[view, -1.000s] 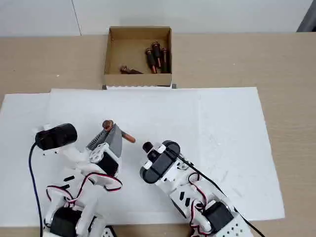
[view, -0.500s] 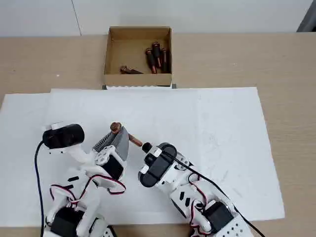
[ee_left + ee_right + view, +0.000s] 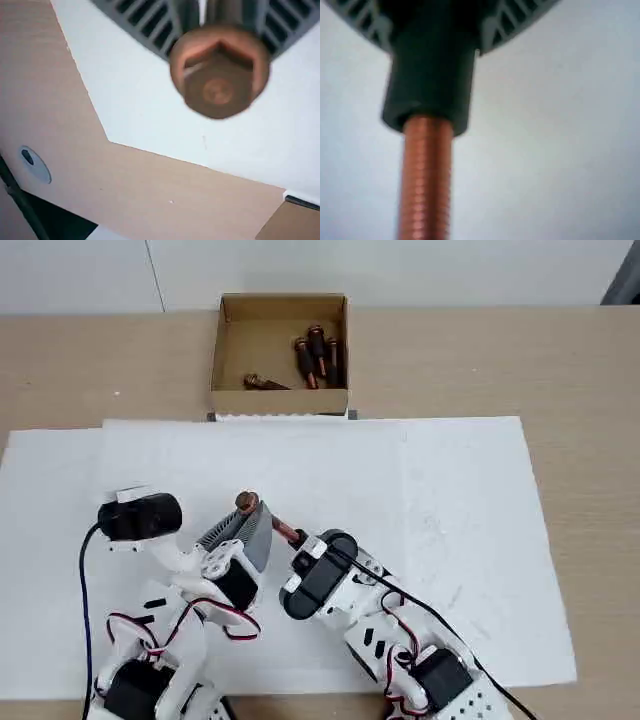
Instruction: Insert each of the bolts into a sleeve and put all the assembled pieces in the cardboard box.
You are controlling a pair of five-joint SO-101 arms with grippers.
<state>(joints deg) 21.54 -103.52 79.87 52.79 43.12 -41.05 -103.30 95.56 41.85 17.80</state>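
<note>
Compared with one second ago, the left arm has moved to the right and a little toward the near side of the counter (image 3: pixel 500 360), so the bolt (image 3: pixel 270 522) it carries now meets the sleeve (image 3: pixel 298 537), while the right arm stays almost in the same place. The left pincer (image 3: pixel 255 520) is clamped on the bolt just below its hexagonal head, which points up and away from the sleeve. The right pincer (image 3: pixel 434 20) grips the black sleeve, and in the right wrist view the copper thread enters the sleeve's open end; how deep it goes I cannot tell. Both arms are over the white paper sheet (image 3: pixel 450 520). The cardboard box (image 3: pixel 228 350) stands just beyond the far edge of the sheet, with several assembled pieces (image 3: pixel 315 355) lying inside it, most of them in its right part
</note>
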